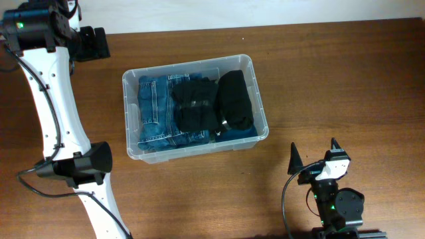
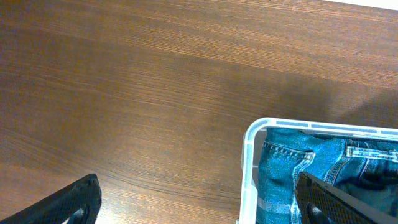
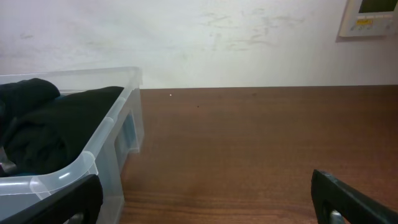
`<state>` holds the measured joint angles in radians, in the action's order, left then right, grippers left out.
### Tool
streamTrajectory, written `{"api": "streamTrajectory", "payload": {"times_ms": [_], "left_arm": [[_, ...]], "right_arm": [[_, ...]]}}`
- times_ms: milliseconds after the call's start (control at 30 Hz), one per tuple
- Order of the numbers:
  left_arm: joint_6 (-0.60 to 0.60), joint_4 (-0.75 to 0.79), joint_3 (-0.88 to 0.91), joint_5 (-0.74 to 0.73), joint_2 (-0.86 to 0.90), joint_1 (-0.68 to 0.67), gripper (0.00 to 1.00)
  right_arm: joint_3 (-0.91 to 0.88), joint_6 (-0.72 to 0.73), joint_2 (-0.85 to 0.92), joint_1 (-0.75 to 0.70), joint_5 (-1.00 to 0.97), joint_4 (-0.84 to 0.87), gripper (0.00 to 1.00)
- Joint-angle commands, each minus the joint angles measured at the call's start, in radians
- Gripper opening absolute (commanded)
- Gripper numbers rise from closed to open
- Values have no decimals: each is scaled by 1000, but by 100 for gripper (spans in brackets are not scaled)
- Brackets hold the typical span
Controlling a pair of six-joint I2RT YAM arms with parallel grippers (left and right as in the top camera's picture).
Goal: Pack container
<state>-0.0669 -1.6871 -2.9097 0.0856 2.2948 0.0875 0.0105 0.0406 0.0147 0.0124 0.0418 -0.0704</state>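
Note:
The clear plastic container (image 1: pixel 131 78) stands in the middle of the wooden table. It holds folded blue jeans (image 1: pixel 154 106) on the left and black clothes (image 1: pixel 212 99) in the middle and on the right. My left gripper (image 1: pixel 99 43) is at the table's far left corner, away from the container, open and empty. In the left wrist view the left gripper (image 2: pixel 199 205) hovers over bare wood, with the container's corner (image 2: pixel 250 155) and the jeans (image 2: pixel 286 168) at lower right. My right gripper (image 1: pixel 314 154) is open and empty near the front edge, right of the container. The right wrist view (image 3: pixel 205 205) shows the container's wall (image 3: pixel 93 162).
The left arm's white links (image 1: pixel 56 113) run along the table's left side, with a black cone-shaped part (image 1: pixel 86 164) near the front. A pale wall stands behind the table, with a control panel (image 3: pixel 370 18) on it. Bare wood (image 1: pixel 332 73) lies right of the container.

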Motion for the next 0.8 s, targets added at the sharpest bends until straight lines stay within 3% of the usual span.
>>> {"api": "streamTrajectory", "payload": {"times_ms": [0, 167, 367, 567, 767], "left_arm": [[16, 0, 0, 8, -11, 7, 99], [16, 40, 0, 8, -18, 5, 99], [16, 214, 55, -3, -127, -27, 99], [16, 437, 353, -3, -358, -30, 99], [16, 632, 780, -3, -631, -30, 99]], "right_arm": [[-5, -7, -11, -8, -17, -8, 98], [-5, -7, -11, -8, -17, -8, 98], [-5, -7, -11, -8, -17, -8, 99], [-5, -7, -11, -8, -17, -8, 98], [-5, -7, -11, -8, -17, -8, 98]]}}
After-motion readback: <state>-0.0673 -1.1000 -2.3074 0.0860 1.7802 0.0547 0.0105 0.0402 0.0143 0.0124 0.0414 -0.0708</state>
